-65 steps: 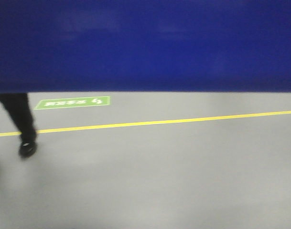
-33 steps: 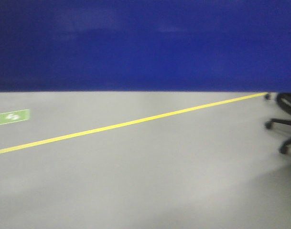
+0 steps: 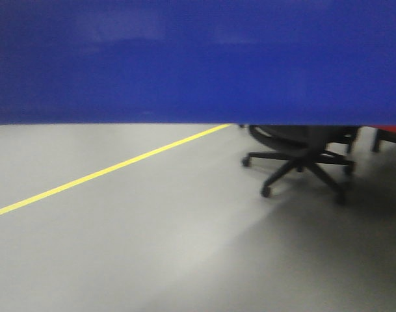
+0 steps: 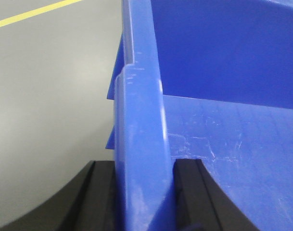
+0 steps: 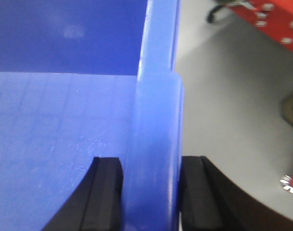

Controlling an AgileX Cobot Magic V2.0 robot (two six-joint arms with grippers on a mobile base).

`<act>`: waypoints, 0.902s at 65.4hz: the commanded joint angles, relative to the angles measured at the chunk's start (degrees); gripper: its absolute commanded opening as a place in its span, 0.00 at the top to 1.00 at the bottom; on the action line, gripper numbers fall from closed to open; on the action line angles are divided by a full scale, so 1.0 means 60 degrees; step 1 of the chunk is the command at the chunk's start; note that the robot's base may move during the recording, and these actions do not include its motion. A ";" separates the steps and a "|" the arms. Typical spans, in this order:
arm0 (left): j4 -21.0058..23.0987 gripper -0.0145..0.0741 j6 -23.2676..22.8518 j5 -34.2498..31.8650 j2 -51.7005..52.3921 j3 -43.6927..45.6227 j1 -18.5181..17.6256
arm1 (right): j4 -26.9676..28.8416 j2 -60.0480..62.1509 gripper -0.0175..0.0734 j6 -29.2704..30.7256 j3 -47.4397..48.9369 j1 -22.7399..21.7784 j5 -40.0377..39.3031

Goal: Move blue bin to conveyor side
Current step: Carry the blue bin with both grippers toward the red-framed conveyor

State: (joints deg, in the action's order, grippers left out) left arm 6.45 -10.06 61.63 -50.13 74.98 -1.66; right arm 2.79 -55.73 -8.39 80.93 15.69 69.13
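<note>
The blue bin [image 4: 141,144] is glossy plastic, its rim and inside floor dulled by fine pale scratches. The fingers [image 4: 100,197] of the left gripper [image 4: 142,197] and of the right gripper [image 5: 151,192] look matt black. The grey floor [image 3: 152,260] is smooth with a soft sheen; far right, a red frame [image 5: 276,29] is glossy painted metal

Grey floor [image 3: 184,247], yellow line [image 3: 106,171] – blk office chair [image 3: 304,158] at rt

A yellow line [image 3: 106,171] runs diagonally across the grey floor [image 3: 152,247], where a black swivel chair [image 3: 300,158] stands at right.
</note>
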 commanded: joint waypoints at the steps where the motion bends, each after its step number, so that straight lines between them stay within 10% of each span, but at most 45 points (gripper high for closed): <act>1: -0.0319 0.86 0.0140 -0.0961 0.0168 0.0165 -0.0008 | -0.0579 0.0171 0.89 0.0195 0.0142 -0.0054 -0.0881; 59: -0.0346 0.86 0.0140 -0.0961 0.0168 0.0165 -0.0008 | -0.0579 0.0171 0.89 0.0195 0.0142 -0.0054 -0.0881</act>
State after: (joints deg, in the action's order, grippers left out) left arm 6.46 -10.06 61.52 -50.13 74.98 -1.66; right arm 2.79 -55.73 -8.39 80.93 15.69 69.13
